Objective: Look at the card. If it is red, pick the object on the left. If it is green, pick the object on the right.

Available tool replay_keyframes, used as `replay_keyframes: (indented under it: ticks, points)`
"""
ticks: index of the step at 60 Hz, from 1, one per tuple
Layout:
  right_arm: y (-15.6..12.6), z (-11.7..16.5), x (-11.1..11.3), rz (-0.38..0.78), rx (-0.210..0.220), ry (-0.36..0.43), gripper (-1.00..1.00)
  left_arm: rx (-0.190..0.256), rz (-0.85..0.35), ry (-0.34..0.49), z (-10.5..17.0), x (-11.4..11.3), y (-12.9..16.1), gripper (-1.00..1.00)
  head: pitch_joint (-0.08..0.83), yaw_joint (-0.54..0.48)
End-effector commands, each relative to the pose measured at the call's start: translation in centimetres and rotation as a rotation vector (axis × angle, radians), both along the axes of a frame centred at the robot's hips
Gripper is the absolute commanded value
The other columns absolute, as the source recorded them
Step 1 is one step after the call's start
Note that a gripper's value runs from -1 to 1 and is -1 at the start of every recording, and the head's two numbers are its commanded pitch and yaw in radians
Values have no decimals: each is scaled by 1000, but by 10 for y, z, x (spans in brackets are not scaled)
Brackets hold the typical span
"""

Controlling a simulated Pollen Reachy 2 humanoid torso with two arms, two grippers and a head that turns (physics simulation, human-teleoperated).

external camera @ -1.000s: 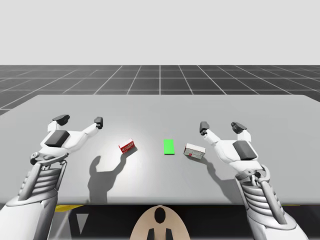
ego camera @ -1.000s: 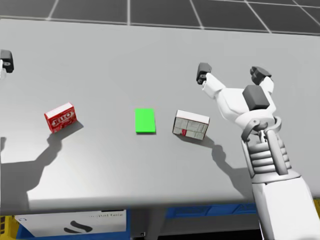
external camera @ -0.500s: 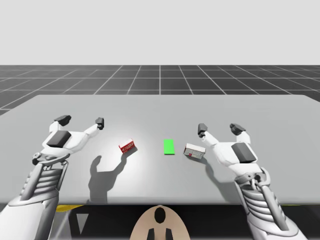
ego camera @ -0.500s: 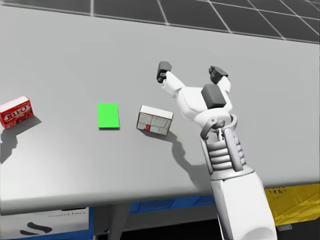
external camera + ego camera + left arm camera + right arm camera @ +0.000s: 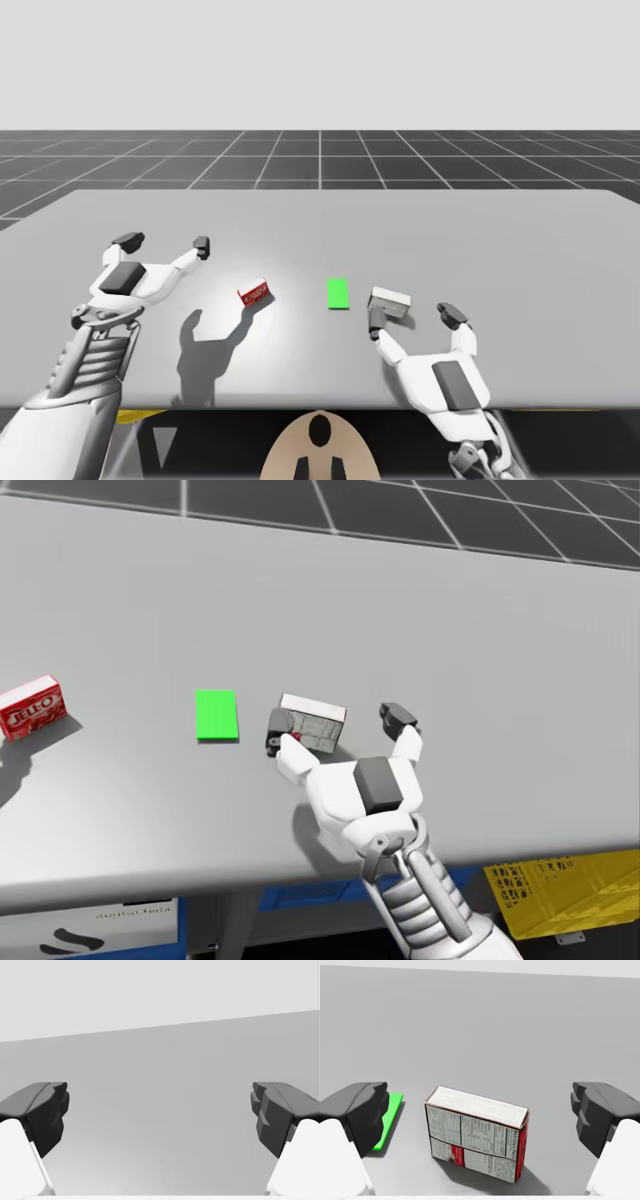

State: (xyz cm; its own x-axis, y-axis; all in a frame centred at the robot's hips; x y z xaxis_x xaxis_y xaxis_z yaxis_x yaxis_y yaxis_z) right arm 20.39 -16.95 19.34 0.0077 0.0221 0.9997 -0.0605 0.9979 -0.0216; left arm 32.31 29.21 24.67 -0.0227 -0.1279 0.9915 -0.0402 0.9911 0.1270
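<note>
A flat green card (image 5: 338, 293) (image 5: 217, 715) (image 5: 389, 1119) lies in the middle of the grey table (image 5: 520, 250). Left of it sits a small red box (image 5: 255, 293) (image 5: 31, 706). Right of the card stands a white and grey box (image 5: 390, 302) (image 5: 313, 720) (image 5: 476, 1132) with a red side. My right gripper (image 5: 411, 318) (image 5: 341, 720) (image 5: 480, 1125) is open, just in front of this box, which lies ahead between the fingers without touching them. My left gripper (image 5: 165, 241) (image 5: 160, 1115) hovers open over bare table, left of the red box.
The table's near edge runs close under my right wrist. Below it in the head view stand a yellow crate (image 5: 565, 892) and a blue bin (image 5: 300, 892). Wide bare table lies behind and to the right of the boxes.
My right arm has pulled back toward the near edge and swung left, so its gripper now faces the white and grey box from the front. The left arm stayed in place.
</note>
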Motion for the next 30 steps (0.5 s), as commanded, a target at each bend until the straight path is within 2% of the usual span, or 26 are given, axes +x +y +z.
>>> replay_keyframes:
  ticks: [1,8,16,21,23,30]
  points:
    - [35,-26,-15,-17,96,18,-1000,1,3,3,-1,0,-1,-1000,695,-288]
    - [44,-41,-8,-53,115,71,-1000,4,3,3,-1,0,-2,-1000,695,-289]
    - [47,-45,7,-91,108,103,-1000,2,8,0,-1,0,-2,-1000,691,-288]
    - [48,-47,19,-111,124,130,-1000,2,8,-1,-1,0,-2,-1000,689,-288]
    - [50,-48,24,-115,144,149,-1000,1,8,-3,0,0,-2,-1000,688,-287]
    - [53,-49,38,-118,154,163,-1000,1,11,-5,0,0,-1,-1000,687,-282]
